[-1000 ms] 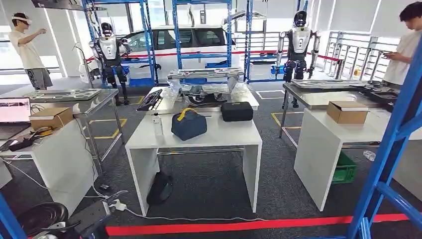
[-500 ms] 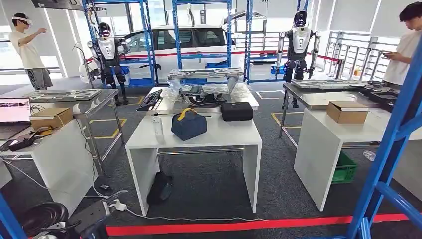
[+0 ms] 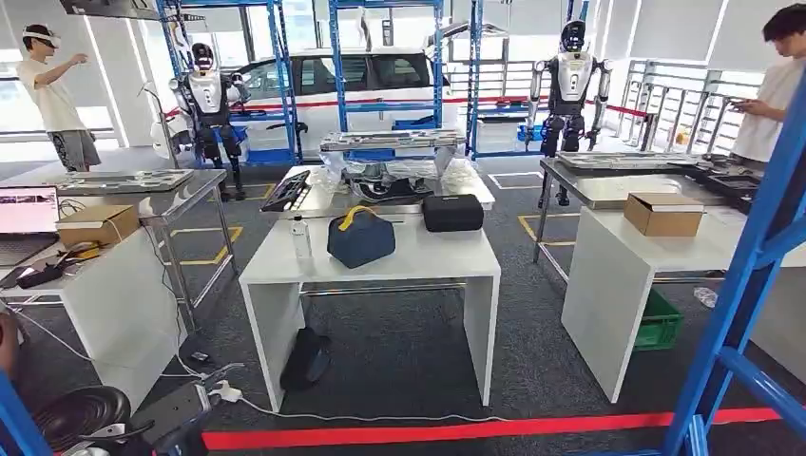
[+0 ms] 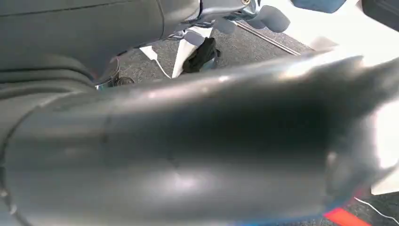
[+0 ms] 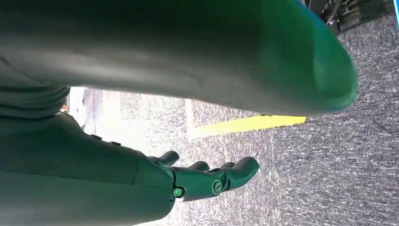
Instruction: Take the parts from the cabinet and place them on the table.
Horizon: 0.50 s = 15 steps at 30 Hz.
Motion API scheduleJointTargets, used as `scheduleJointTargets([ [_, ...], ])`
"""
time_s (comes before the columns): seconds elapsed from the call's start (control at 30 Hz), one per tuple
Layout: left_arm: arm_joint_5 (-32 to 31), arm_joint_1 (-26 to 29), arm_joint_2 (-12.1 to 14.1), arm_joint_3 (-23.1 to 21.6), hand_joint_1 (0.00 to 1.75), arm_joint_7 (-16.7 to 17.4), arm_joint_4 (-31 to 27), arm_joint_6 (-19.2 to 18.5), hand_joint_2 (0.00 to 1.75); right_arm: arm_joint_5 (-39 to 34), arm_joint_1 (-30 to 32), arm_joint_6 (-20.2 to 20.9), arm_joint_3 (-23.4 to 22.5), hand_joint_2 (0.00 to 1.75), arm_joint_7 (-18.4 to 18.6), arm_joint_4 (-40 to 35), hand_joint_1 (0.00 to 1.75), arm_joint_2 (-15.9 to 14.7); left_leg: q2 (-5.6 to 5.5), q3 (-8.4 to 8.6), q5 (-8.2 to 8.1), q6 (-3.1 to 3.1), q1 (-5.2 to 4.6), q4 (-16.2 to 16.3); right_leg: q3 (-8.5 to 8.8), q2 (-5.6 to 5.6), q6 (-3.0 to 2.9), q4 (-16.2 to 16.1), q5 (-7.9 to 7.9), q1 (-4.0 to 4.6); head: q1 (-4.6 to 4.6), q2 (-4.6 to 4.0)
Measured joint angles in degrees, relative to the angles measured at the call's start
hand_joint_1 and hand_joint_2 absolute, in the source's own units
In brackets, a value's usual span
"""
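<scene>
Nothing on my table (image 3: 418, 261) has moved. My right hand (image 5: 207, 179) hangs empty, fingers loosely spread; the left hand's (image 4: 188, 155) grip I can't tell.

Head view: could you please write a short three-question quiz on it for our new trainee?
1. True or false: the navy bag and the black case sit on the same white table.
2. Multiple choice: what stands on the floor under the right-hand table?
A) a green crate
B) a cardboard box
C) a laptop
3. Fill in the blank: the tape line on the floor nearest the camera is ___.

Key: 1 true; 2 A; 3 red.
</scene>
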Motion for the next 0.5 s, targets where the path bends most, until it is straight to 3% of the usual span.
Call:
scheduleJointTargets([
  [0.5, 0.00, 0.00, 0.00, 0.00, 0.00, 0.00, 0.00, 0.00, 0.00, 0.00, 0.00, 0.00, 0.00, 0.00, 0.00, 0.00, 0.00, 0.00, 0.00, 0.00, 0.00, 0.00, 0.00, 0.00, 0.00, 0.00, 0.00, 0.00, 0.00, 0.00, 0.00, 0.00],
])
